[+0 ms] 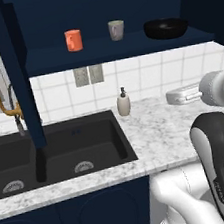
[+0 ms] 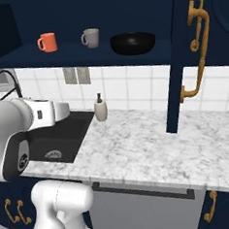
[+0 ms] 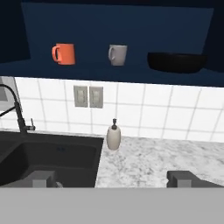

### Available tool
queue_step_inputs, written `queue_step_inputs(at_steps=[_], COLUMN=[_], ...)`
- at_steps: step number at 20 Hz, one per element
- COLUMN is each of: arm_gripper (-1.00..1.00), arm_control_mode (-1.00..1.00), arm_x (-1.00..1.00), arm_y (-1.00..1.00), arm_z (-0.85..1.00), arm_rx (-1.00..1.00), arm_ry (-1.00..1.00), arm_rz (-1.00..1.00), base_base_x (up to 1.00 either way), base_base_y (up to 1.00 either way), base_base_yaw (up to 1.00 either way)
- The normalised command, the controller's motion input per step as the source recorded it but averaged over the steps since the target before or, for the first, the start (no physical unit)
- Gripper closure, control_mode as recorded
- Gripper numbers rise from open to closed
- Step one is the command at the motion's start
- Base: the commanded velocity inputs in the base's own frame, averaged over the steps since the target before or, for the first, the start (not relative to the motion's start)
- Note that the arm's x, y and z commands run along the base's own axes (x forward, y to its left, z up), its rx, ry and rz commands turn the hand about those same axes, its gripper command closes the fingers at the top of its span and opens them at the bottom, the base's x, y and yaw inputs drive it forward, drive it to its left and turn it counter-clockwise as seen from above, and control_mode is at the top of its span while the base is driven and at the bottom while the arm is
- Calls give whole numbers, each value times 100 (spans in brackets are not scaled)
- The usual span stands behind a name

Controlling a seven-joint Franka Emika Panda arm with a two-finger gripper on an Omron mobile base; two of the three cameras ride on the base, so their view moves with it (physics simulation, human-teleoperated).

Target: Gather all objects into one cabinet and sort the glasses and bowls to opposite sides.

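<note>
The gripper (image 3: 116, 178) is wide open and holds nothing, above the counter (image 3: 162, 162). Beyond it stands the soap bottle (image 3: 113, 137). Above the bottle, on the cabinet shelf (image 3: 39, 68), the orange cup (image 3: 64, 54) is leftmost, the grey cup (image 3: 118, 54) in the middle, the black bowl (image 3: 176, 62) rightmost.

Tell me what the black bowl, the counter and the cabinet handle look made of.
Black bowl: probably glazed ceramic; its dark surface shows a soft sheen. Counter: polished marble or a look-alike, white with grey veining. Cabinet handle: brass-like metal, golden, curved and smooth.
</note>
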Motion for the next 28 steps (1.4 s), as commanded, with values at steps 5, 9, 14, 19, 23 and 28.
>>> queue_step_inputs(at_steps=[5, 9, 14, 19, 23, 28], arm_gripper=[-100, -100, -100, -100, -100, -100], arm_control_mode=[100, 100, 100, 100, 100, 100], arm_x=[0, 0, 0, 0, 0, 0], arm_y=[0, 0, 0, 0, 0, 0], arm_z=[0, 0, 0, 0, 0, 0], arm_rx=[0, 0, 0, 0, 0, 0], arm_ry=[0, 0, 0, 0, 0, 0], arm_rz=[0, 0, 0, 0, 0, 0], base_base_x=[-51, -33, -30, -38, -41, -36], base_base_y=[-19, -23, -21, -35, -33, -31], base_base_yaw=[-27, -41, -49, -54, -58, -64])
